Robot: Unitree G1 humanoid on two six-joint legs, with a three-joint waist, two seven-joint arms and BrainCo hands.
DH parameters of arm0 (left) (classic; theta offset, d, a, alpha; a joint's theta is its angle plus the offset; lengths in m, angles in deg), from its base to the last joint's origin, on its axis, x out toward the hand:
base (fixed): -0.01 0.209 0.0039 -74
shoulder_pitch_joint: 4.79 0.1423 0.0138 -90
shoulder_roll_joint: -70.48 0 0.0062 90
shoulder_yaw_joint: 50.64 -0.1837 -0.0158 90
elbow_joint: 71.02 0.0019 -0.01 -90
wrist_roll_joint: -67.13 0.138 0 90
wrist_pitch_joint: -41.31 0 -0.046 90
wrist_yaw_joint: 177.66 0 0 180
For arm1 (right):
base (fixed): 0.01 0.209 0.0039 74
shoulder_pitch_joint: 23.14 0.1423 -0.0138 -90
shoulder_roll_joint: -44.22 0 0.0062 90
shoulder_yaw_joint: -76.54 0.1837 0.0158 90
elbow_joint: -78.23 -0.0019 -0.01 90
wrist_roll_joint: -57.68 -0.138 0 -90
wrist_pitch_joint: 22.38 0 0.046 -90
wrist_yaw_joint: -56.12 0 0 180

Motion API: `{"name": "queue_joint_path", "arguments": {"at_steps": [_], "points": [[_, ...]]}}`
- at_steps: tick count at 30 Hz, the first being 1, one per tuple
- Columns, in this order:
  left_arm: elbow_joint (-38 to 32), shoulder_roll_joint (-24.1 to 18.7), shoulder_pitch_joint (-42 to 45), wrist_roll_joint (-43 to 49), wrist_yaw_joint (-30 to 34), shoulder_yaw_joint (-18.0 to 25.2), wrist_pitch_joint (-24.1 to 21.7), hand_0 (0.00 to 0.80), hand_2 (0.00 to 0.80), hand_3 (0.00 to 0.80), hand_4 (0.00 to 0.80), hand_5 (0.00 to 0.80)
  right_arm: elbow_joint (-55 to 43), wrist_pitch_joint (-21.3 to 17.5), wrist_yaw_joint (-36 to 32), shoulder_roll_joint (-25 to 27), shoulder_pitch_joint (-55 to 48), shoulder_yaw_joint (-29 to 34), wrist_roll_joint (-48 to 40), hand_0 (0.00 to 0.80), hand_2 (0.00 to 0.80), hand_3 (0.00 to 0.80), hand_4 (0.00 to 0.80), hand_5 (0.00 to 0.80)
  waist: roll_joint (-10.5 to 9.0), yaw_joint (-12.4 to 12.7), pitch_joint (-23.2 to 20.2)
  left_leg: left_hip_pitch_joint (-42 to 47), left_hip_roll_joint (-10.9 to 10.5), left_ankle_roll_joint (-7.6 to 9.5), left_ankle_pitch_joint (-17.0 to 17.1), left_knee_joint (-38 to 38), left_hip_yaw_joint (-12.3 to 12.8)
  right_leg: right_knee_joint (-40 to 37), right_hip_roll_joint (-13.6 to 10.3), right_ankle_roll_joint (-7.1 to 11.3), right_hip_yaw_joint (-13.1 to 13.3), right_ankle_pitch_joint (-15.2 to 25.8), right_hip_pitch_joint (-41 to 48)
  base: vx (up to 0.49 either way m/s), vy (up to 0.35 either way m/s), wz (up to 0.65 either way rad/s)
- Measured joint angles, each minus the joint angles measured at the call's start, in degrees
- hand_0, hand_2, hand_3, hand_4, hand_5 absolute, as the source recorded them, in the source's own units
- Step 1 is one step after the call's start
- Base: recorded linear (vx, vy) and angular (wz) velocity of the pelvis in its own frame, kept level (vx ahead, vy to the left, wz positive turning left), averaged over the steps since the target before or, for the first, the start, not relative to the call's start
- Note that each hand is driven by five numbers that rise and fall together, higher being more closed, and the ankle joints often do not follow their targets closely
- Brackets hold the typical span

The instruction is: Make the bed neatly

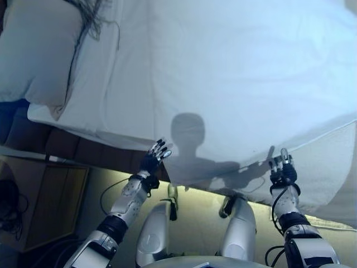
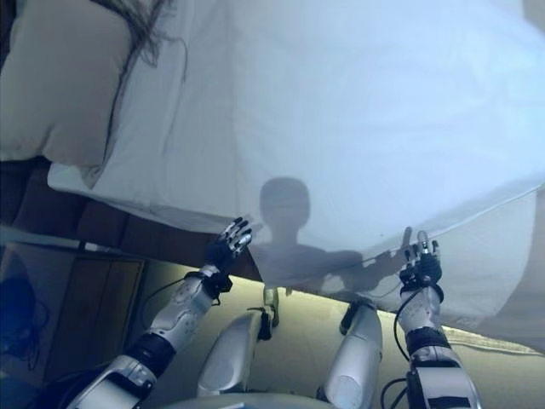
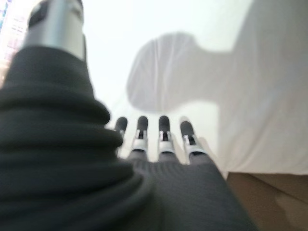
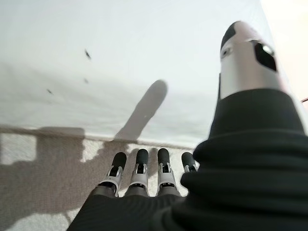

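From the head camera I see both of my hands raised at the near edge of the bed, where the white sheet [image 1: 234,72] spreads across the mattress and hangs over its side. My left hand [image 1: 154,156] reaches with straight fingers to the sheet's lower corner and grips nothing, while my right hand [image 1: 282,168], fingers straight too and empty, sits at the sheet's hem just above the textured mattress side [image 4: 43,163]. A pillow [image 1: 36,50] lies at the far left.
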Motion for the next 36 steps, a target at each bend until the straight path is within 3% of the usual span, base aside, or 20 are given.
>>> {"name": "queue_joint_path", "arguments": {"at_steps": [9, 19, 27, 36], "points": [[-2.38, -1.63, -0.08, -1.2, 0.28, -0.09, -0.6, 0.0, 0.0, 0.0, 0.0, 0.0, 9.96, 6.12, -9.34, 5.17, 4.89, 3.36, -7.1, 0.0, 0.0, 0.0, 0.0, 0.0, 0.71, 0.97, 2.48, -2.59, 0.34, 0.1, -0.59, 2.07, -1.27, 1.02, -0.12, -0.24, -0.64, -0.44, -0.95, -0.009, -0.031, 0.06], [-5.37, -3.44, 1.29, -4.31, 1.36, -0.29, -0.28, 0.0, 0.0, 0.0, 0.0, 0.0, 13.69, 13.31, -12.76, 10.83, 5.16, 3.85, -7.19, 0.0, 0.0, 0.0, 0.0, 0.0, 1.51, 2.3, 2.39, -2.41, -0.19, 0.09, -0.59, 1.8, -1.31, 1.8, -0.97, -0.3, -0.63, -0.86, -1.03, 0.042, 0.004, 0.03], [-5.72, -4.11, 1.7, -5.63, 3.19, -0.34, -0.07, 0.0, 0.0, 0.0, 0.0, 0.0, 15.31, 16.47, -13.25, 13.1, 5.23, 4.42, -6.77, 0.0, 0.0, 0.0, 0.0, 0.0, 1.83, 3.41, 2.24, -1.06, -0.14, 0.09, -0.58, 1.6, -1.39, 1.8, -1.14, -0.54, -1.06, -0.79, 0.53, 0.101, -0.036, 0.02], [-5.96, -4.58, 3.78, -5.96, 4.56, -0.77, 2.34, 0.0, 0.0, 0.0, 0.0, 0.0, 15.65, 17.62, -13.01, 13.84, 5.48, 5.78, -9.05, 0.0, 0.0, 0.0, 0.0, 0.0, 1.01, 4.96, -0.26, 2.55, 0.55, 0.47, 0.6, -0.59, -1.02, 0.57, -1.8, 0.0, -3.76, -1.31, 5.39, 0.103, -0.058, 0.11]]}}
